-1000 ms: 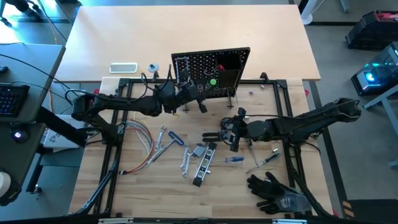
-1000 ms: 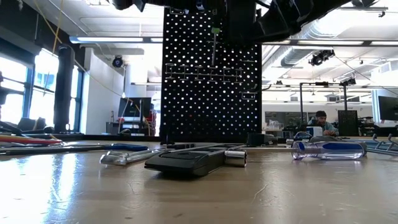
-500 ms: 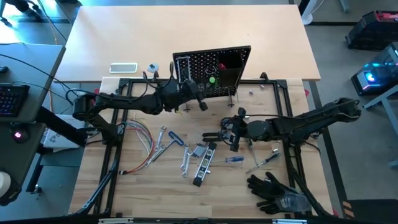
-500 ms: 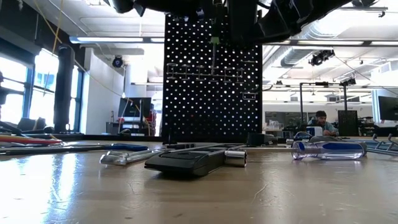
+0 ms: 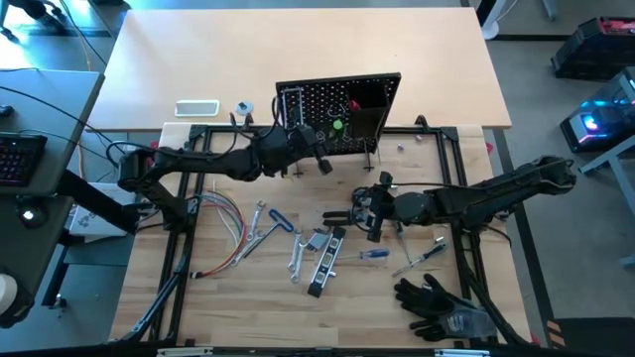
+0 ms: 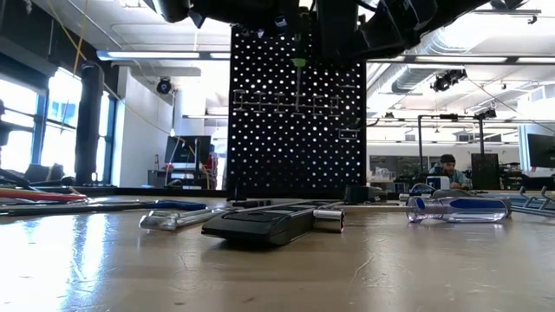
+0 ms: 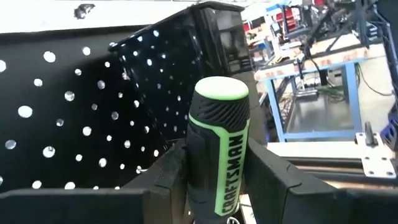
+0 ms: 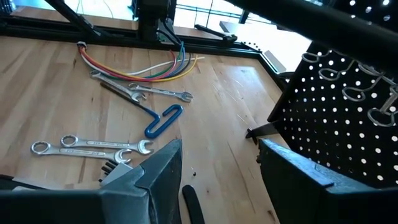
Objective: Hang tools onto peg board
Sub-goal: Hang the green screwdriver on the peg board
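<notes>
Left pincer grips your green-and-black ribbed screwdriver mid-handle at the black perforated peg board. Expect it light, rigid, its rubbery ribs unlikely to slip. Right pincer hangs open over the desk. I cannot see inside the board's black box bin.

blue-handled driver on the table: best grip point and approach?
Grip the blue-handled driver across the middle of its handle, coming straight down. It lies flat on the table with open wood on both sides, and the handle is its thickest part. The open right end effector hovers closest.
</notes>
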Tool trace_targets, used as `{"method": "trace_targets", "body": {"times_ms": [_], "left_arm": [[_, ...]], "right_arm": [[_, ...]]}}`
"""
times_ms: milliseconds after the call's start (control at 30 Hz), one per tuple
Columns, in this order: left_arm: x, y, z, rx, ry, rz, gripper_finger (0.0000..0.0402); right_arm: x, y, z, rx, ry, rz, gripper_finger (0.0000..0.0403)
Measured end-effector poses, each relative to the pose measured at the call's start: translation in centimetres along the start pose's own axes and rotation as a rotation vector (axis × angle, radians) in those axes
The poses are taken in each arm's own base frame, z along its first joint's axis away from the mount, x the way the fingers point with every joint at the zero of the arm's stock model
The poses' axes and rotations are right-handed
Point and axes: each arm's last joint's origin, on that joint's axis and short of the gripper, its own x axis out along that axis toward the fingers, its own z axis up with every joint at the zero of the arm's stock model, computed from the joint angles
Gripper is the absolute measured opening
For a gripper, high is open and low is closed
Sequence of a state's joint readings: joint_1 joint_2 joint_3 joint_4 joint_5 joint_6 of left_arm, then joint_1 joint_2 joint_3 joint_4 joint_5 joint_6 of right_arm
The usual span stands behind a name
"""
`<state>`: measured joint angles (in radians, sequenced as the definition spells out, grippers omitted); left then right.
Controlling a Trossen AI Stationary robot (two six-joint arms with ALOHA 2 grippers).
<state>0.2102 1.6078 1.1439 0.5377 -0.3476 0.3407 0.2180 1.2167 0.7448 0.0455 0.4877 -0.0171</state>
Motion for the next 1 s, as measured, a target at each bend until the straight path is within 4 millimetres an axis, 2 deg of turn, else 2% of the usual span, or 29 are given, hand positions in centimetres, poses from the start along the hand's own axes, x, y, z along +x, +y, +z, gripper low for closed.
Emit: {"method": "trace_targets", "body": {"times_ms": [267, 400, 1000], "left_arm": [[0.4, 0.0, -0.7, -0.042, 0.031, 0.03, 0.0113], [0.6, -0.1, -1.9, -0.053, 0.1, 0.035, 0.0122], [0.6, 0.0, -2.2, -0.08, 0.143, 0.029, 0.0138]], "right_arm": [[0.0, 0.0, 0.0, 0.003, -0.002, 0.0, 0.0204], [0.0, 0.0, 0.0, 0.001, -0.003, 0.001, 0.0204], [0.0, 0.0, 0.1, 0.005, -0.01, 0.0, 0.0204]]}}
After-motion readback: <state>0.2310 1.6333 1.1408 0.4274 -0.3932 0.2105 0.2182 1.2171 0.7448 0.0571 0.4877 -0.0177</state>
